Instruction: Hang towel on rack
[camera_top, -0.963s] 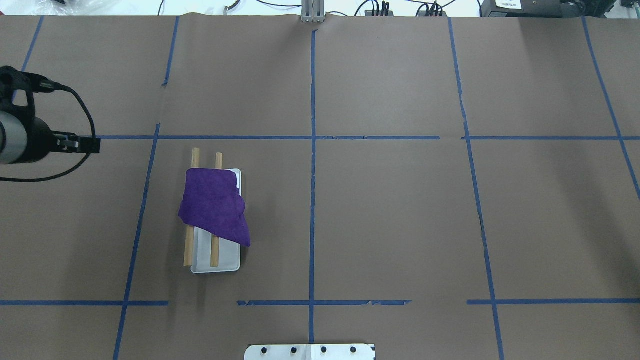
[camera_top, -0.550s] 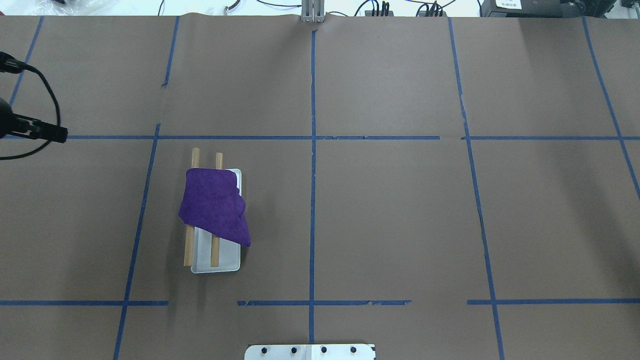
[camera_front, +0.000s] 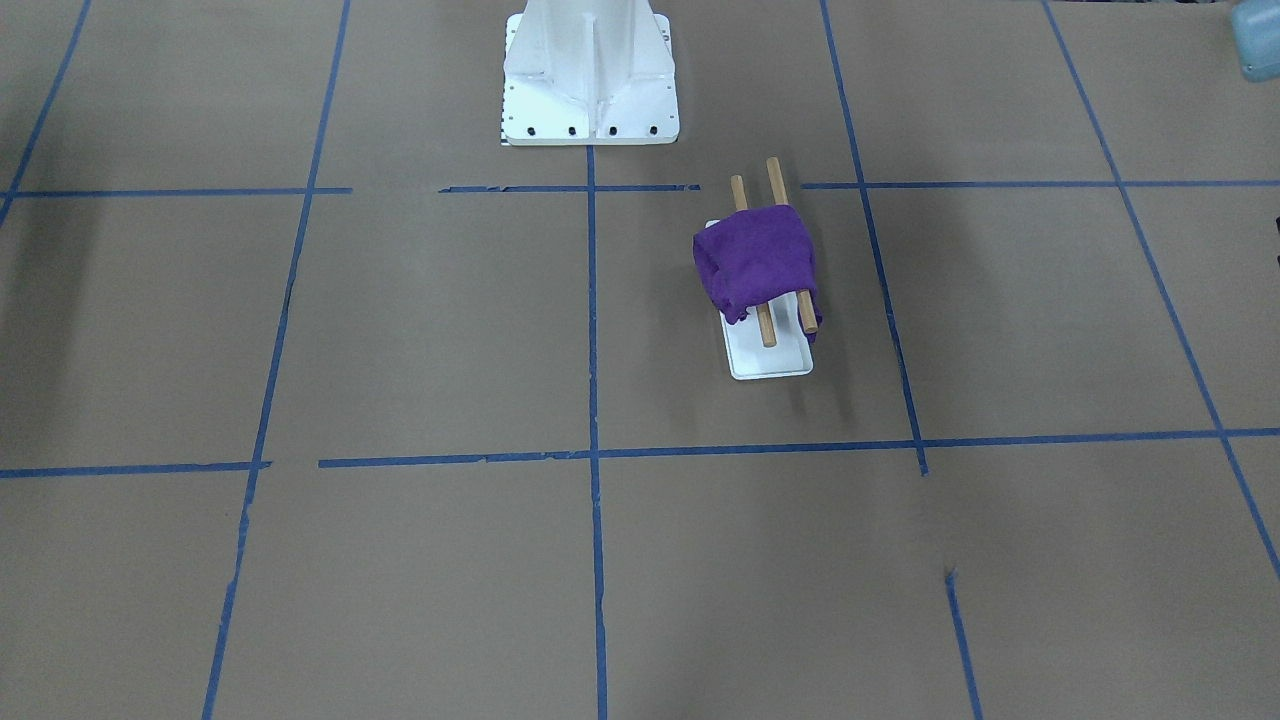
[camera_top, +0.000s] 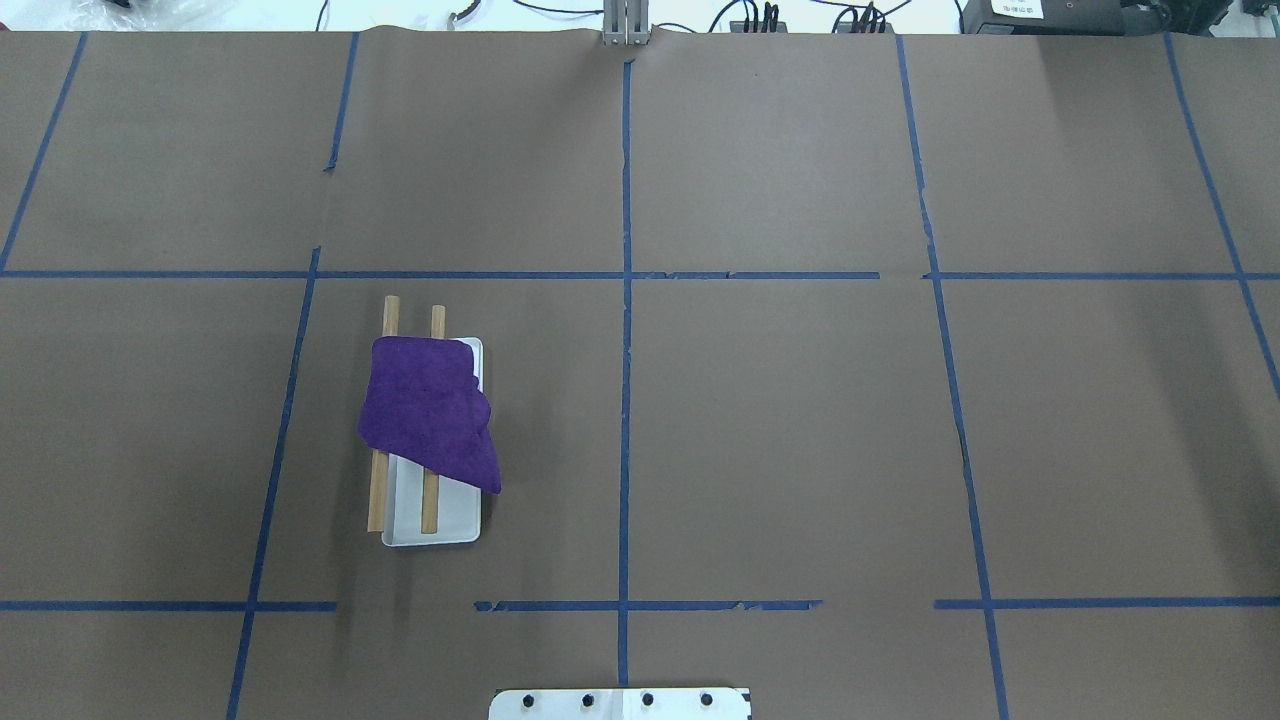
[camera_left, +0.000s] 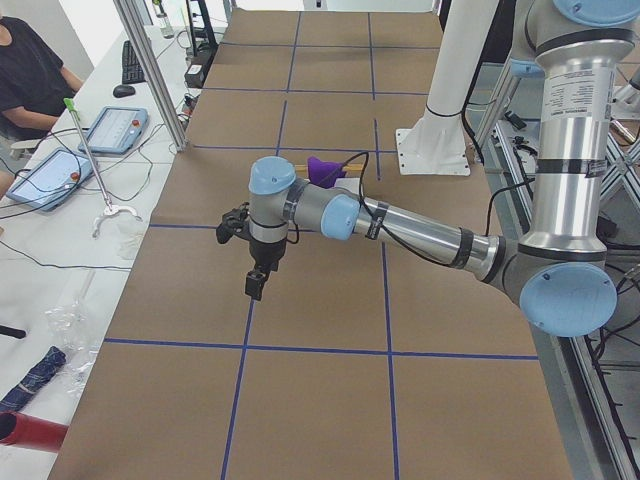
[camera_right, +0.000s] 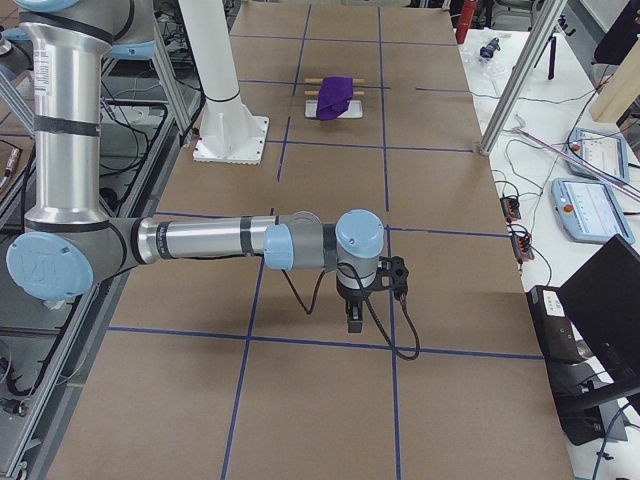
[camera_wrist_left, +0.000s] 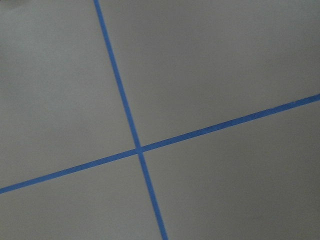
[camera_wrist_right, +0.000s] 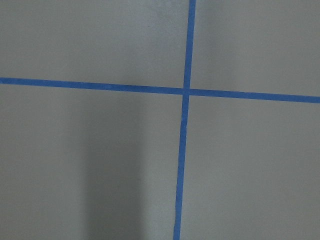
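towel (camera_top: 428, 410) is draping over rack (camera_top: 445, 520), 8 o'clock of table (camera_top: 800, 450) centre | left gripper (camera_left: 256, 285), right gripper (camera_right: 353, 318) are hovering: spread or pressed, cannot tell

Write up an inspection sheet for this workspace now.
Surface: brown paper table marked with a blue tape grid.
Job's things: purple towel draped across both wooden bars of the rack, one corner trailing lower.
Clutter: nothing seen.
Grippers: left gripper and right gripper hang over bare table, far from the rack; open or shut cannot be told.
Cables: black cable loops off the right wrist.
Surroundings: person beside tablets.
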